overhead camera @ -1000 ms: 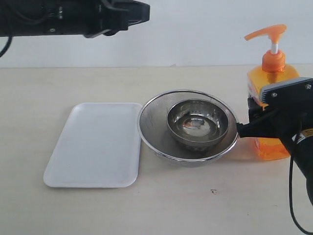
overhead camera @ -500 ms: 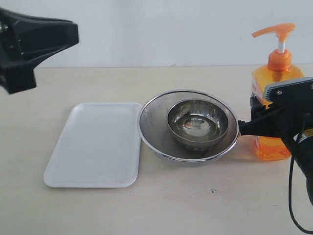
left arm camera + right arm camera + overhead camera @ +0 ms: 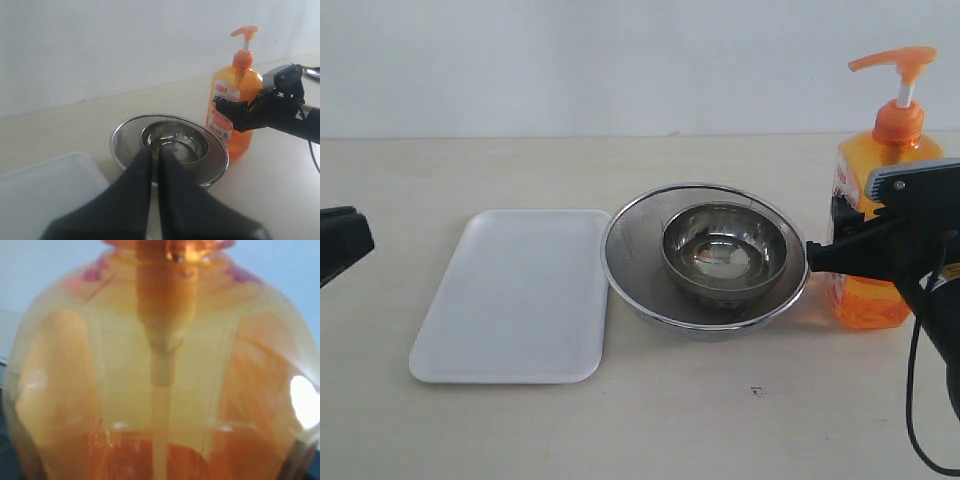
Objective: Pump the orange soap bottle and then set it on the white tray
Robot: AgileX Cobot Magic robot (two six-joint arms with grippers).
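Note:
The orange soap bottle [image 3: 880, 215] stands at the table's right, pump head up on its white stem. My right gripper [image 3: 845, 245] is shut on the bottle's body around mid-height; the left wrist view shows the black fingers clamped across the label [image 3: 222, 107]. In the right wrist view the translucent bottle [image 3: 160, 365] fills the picture and hides the fingers. The white tray [image 3: 515, 295] lies flat at the left with nothing on it. My left gripper [image 3: 156, 156] is shut on nothing. In the exterior view it shows only as a black tip [image 3: 340, 245] at the left edge.
Two round steel bowls, a small one nested in a wide one [image 3: 705, 300], sit between the tray and the bottle. The wide bowl's rim is almost touching my right gripper's finger. A pale wall backs the table.
My left arm has dropped from the upper left down to the left edge of the exterior view. The bottle, in my right gripper, has shifted slightly to the right.

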